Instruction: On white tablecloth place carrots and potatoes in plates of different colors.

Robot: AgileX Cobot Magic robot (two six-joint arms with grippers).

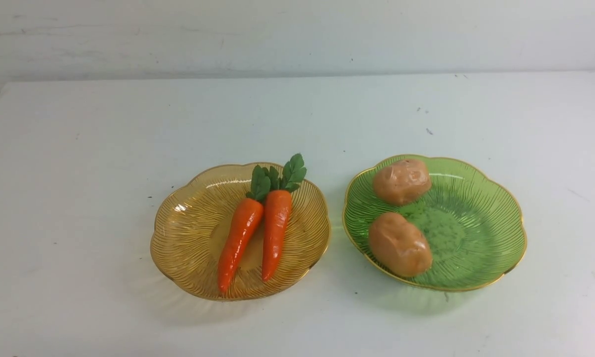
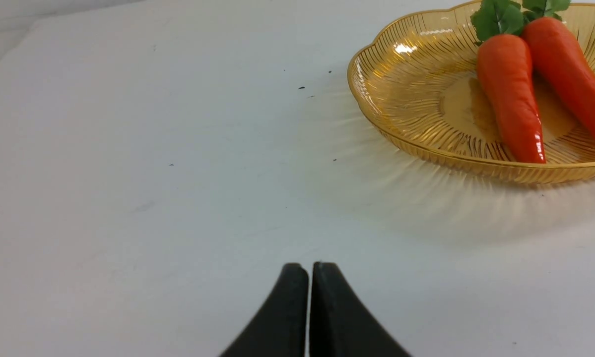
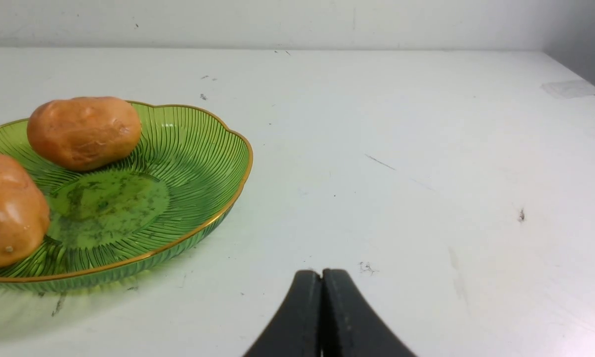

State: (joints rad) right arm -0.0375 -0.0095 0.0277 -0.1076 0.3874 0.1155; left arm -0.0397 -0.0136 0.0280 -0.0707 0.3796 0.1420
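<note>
Both grippers were closed and empty: the left gripper (image 2: 309,267) hung over bare white tablecloth (image 1: 79,198) apart from the amber plate (image 1: 188,233), and the right gripper (image 3: 322,275) hung over cloth beside the green plate (image 1: 481,233), touching neither. Neither arm appeared in the front view. Two carrots lay side by side on the amber plate, the left carrot (image 1: 238,238) and the right carrot (image 1: 275,232), tips toward the robot and green tops at the far rim. Two potatoes sat on the left half of the green plate, the far potato (image 1: 402,181) by the far rim and the near potato (image 1: 399,244) by the near rim, not touching.
</note>
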